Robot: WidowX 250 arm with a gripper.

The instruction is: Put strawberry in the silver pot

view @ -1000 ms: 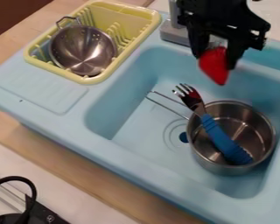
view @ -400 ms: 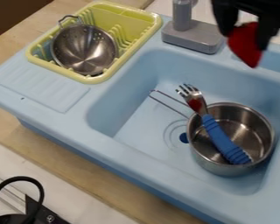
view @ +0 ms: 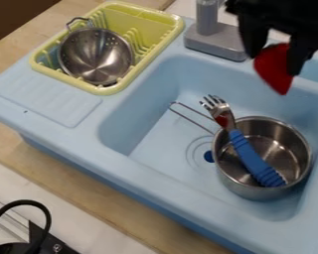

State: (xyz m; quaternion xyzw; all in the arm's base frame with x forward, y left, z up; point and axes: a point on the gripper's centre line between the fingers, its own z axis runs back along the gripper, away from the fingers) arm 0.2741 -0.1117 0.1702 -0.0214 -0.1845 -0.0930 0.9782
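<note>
In the camera view, I'm at the carrying step: my tool (view: 275, 63) is closed only as far as the strawberry (view: 274, 72) allows, its fingers on either side, holding it above the far part of the sink (view: 172, 176). Next I should bring it over the bare part of the silver pot (view: 245, 191), beside the fork (view: 251, 158), then lower and let go. Against the previous frame, the strawberry and my tool sit lower in the view, while pot and fork lie unchanged.
</note>
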